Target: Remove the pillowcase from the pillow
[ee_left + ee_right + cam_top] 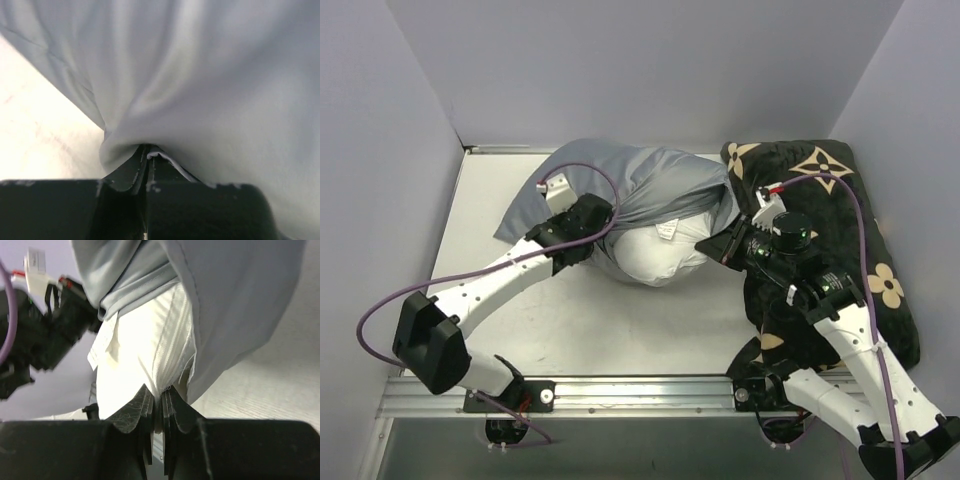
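The grey pillowcase (640, 185) covers the far part of the white pillow (655, 255), whose near end bulges out bare, with a small white tag (667, 230) at its seam. My left gripper (598, 222) is shut on a fold of the pillowcase's hem (160, 155); grey fabric (200, 75) fills the left wrist view. My right gripper (728, 245) is shut on the pillow's corner seam (172, 365), beside the pillowcase's open edge (225, 315). The left gripper's body (45, 335) shows in the right wrist view.
A black plush cushion with tan flower motifs (840, 215) lies at the right, under my right arm. Grey walls close the back and both sides. Bare white tabletop (570, 320) shows in front of the pillow, with a metal rail (620, 395) at the near edge.
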`<action>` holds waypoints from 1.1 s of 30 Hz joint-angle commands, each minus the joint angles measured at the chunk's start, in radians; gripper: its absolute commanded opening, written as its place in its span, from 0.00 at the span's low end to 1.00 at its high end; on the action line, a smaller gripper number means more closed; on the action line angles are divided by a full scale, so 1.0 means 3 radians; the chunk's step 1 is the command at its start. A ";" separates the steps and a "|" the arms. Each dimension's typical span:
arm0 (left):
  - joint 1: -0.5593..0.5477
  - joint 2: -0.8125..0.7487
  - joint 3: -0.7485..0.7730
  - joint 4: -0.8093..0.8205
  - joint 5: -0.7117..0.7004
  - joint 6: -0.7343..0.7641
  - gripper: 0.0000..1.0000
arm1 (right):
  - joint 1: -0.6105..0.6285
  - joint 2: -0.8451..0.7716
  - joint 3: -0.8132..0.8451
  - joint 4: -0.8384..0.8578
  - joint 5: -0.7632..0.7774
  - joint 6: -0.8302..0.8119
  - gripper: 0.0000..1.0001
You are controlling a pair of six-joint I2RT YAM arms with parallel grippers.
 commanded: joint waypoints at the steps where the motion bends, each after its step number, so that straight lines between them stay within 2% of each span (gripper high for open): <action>1: 0.0539 0.0313 0.0258 -0.0210 -0.0349 0.0478 0.00 | 0.0112 -0.0118 0.0103 0.0600 -0.0140 0.0031 0.00; 5: 0.0631 0.0590 0.0565 0.0000 -0.0298 0.0805 0.00 | 0.0633 0.0102 0.0052 0.0620 -0.0079 -0.0122 0.00; 7: 0.0687 0.0758 0.0718 0.0072 -0.0186 0.0908 0.00 | 0.0751 0.0251 -0.0055 0.0697 -0.0079 -0.0107 0.00; 9: 0.0692 0.0831 0.0729 0.0083 -0.0068 0.0960 0.00 | 0.0925 0.0363 -0.0177 0.0861 -0.0048 -0.0117 0.00; 11: 0.0692 0.0806 0.0515 0.0271 0.0090 0.0980 0.02 | 0.1028 0.0450 -0.0239 0.0937 -0.0023 -0.0128 0.00; 13: 0.0687 0.0632 0.0224 0.0654 0.0392 0.1011 0.11 | 0.1105 0.0593 -0.0301 0.1090 -0.0043 -0.0082 0.00; 14: 0.0687 0.0551 -0.0127 0.0822 0.0504 0.1036 0.17 | 0.1120 0.0639 -0.0311 0.1106 -0.0038 -0.0066 0.00; 15: 0.0687 0.0378 -0.0282 0.1108 0.0784 0.1062 0.23 | 0.1135 0.0721 -0.0316 0.1127 -0.0038 -0.0056 0.00; 16: 0.0667 0.0310 -0.0395 0.1171 0.0883 0.1062 0.37 | 0.1136 0.0747 -0.0311 0.1132 0.0018 -0.0026 0.00; 18: 0.0631 0.0101 -0.0677 0.1334 0.1077 0.1108 0.57 | 0.1141 0.0803 -0.0311 0.1137 0.0085 -0.0005 0.00; 19: 0.0601 0.0034 -0.0733 0.1335 0.1113 0.1159 0.72 | 0.1141 0.0818 -0.0291 0.1152 0.0151 0.0010 0.00; 23: 0.0590 -0.0344 -0.0836 0.1203 0.1216 0.1276 0.88 | 0.1151 0.0905 -0.0250 0.1178 0.0299 0.0082 0.00; 25: 0.0590 -0.0574 -0.0826 0.1075 0.1231 0.1363 0.92 | 0.1156 0.0911 -0.0255 0.1208 0.0366 0.0107 0.00; 29: 0.0585 -0.0892 -0.0713 0.0768 0.1206 0.1425 0.97 | 0.1166 0.0936 -0.0224 0.1219 0.0448 0.0128 0.00; 33: 0.0585 -0.1239 -0.0642 0.0564 0.1206 0.1435 0.97 | 0.1176 0.0957 -0.0178 0.1188 0.0504 0.0133 0.00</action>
